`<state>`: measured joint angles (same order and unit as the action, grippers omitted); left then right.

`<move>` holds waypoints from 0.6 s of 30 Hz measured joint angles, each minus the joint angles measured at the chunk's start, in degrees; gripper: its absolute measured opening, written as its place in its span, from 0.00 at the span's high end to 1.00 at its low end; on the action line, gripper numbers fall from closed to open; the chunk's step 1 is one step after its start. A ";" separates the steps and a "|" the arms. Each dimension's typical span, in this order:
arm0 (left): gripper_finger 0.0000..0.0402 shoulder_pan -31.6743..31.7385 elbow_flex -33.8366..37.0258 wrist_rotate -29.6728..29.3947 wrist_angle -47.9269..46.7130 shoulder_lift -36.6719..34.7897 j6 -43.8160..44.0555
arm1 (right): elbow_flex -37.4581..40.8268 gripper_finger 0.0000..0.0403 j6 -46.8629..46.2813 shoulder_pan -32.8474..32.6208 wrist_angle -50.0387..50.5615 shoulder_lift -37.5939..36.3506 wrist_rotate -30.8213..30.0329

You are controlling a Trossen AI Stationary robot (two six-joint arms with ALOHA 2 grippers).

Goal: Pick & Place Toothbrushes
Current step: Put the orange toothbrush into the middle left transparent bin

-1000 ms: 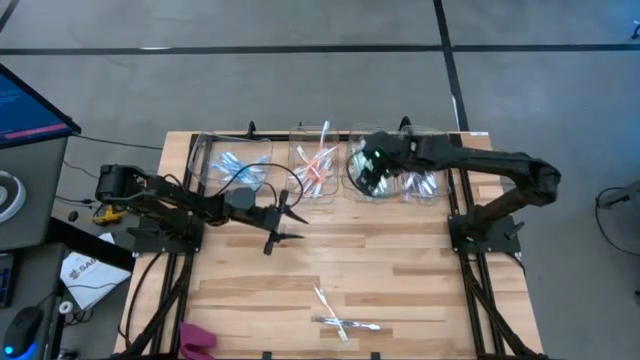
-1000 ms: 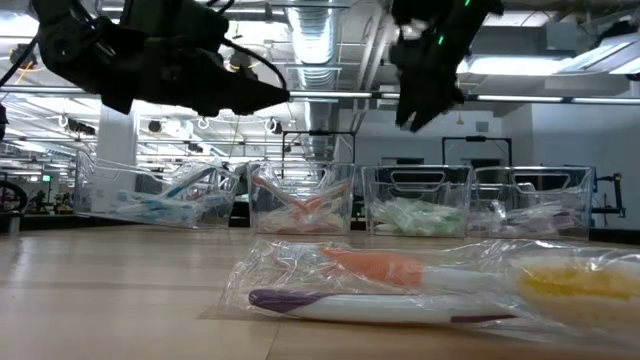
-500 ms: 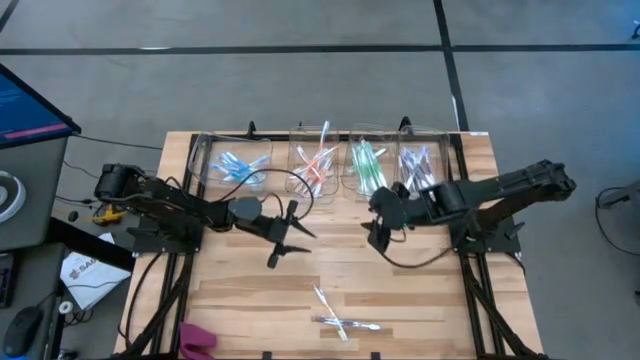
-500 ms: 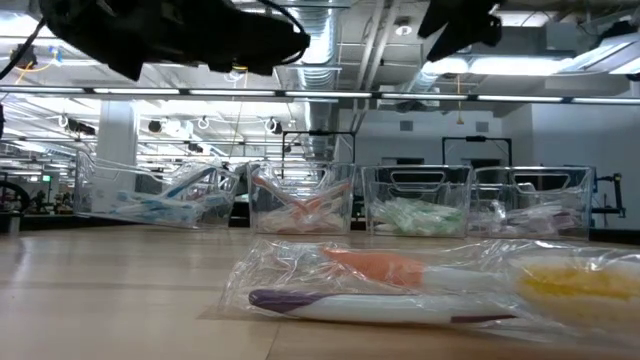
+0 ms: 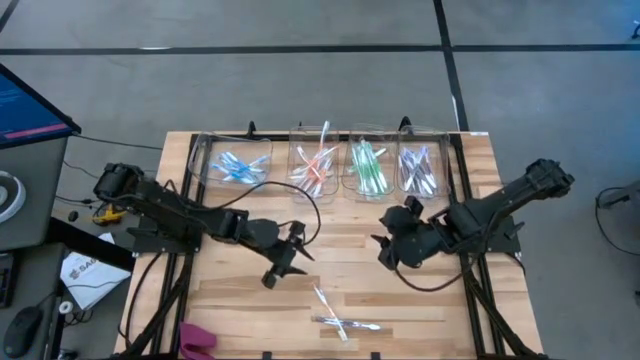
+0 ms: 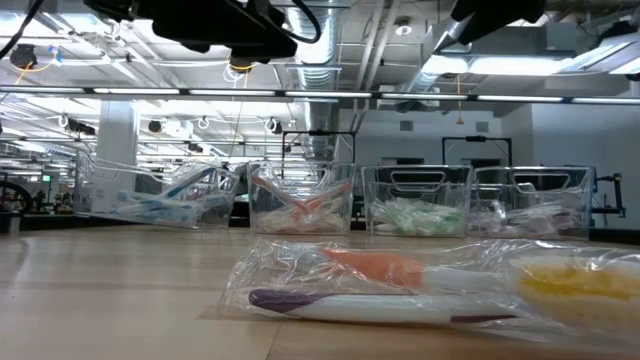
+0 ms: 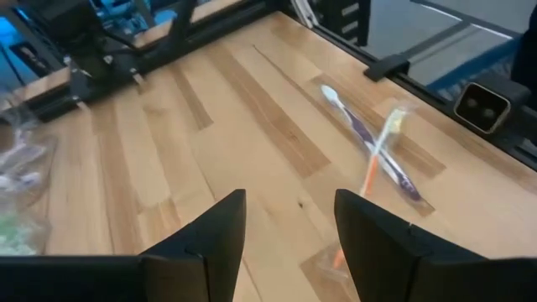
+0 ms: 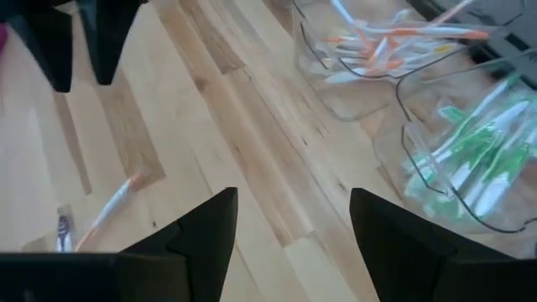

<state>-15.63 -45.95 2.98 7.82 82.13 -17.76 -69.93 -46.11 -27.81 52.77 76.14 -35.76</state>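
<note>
Both arms hang above the light wooden table (image 5: 240, 300), grippers empty, jaws partly open. Left gripper (image 5: 282, 258) points at the loose slim plastic toothbrushes (image 5: 340, 318), purple- and orange-accented, lying just ahead of it toward the near edge; probably lining up a pick. Right gripper (image 5: 392, 245) waits alongside, apart from them. Behind both grippers, a row of four clear plastic bins (image 5: 329, 160) holds sorted brushes: blue, orange-red, green, purple, one colour each. Loose ones presumably await sorting.
</note>
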 joint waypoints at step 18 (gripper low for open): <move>0.56 -2.23 0.08 6.63 17.37 17.06 0.26 | 3.45 0.44 -0.50 -4.88 -11.16 11.69 -0.19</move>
<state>-17.86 -45.88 9.61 25.19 99.19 -17.50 -66.48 -46.61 -32.69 41.61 87.82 -35.95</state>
